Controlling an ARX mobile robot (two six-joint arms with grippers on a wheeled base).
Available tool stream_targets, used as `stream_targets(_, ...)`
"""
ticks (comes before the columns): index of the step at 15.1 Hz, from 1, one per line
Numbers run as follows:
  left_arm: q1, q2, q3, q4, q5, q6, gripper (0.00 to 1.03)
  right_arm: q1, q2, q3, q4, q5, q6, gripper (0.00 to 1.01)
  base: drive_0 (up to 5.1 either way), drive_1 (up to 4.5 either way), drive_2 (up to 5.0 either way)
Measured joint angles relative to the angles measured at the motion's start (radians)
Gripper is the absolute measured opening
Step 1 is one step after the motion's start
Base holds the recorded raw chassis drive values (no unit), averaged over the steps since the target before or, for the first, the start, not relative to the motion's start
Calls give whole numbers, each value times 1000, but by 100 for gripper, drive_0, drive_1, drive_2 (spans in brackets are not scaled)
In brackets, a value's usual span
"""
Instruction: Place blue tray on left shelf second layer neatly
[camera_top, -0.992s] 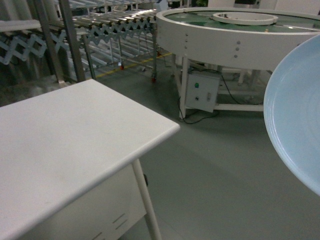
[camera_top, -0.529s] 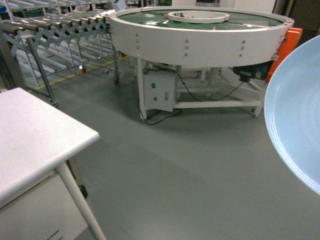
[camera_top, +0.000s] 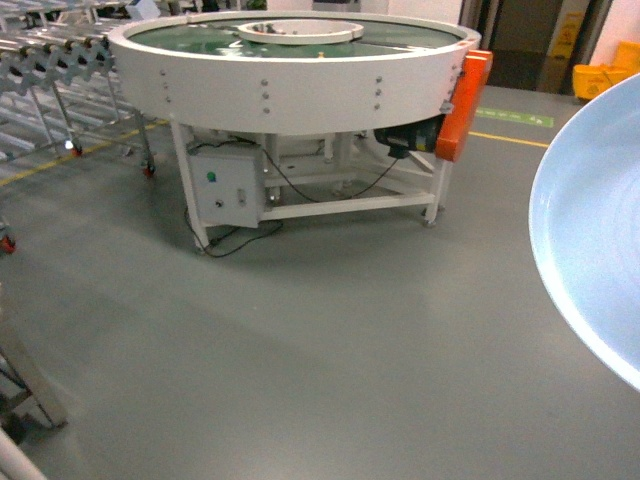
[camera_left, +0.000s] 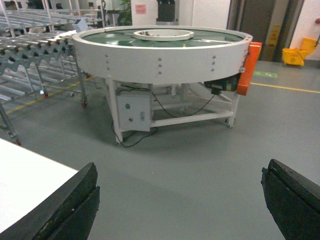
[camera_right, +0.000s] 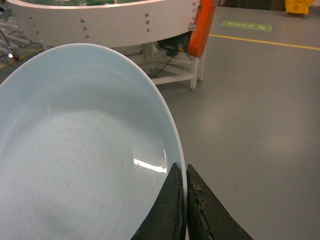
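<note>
Gripping rim: right fingers (camera_right: 184, 200) | blue tray (camera_right: 85, 150): pale, glossy, shallow

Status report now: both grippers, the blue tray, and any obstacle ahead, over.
Right gripper shut on blue tray rim, tray held up. Left gripper open, empty. Metal roller racks in view at left. Round conveyor table ahead across open floor.

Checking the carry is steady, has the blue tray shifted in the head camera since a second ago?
No. The blue tray sits at the same right edge of the head view, while the round conveyor table behind slid leftward, so the robot turned.
</note>
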Motion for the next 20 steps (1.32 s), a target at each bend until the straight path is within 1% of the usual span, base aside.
stream_targets(20, 0, 0, 0, 6, 0, 0, 98, 0, 0, 0, 0, 0, 0, 2, 315, -262, -530)
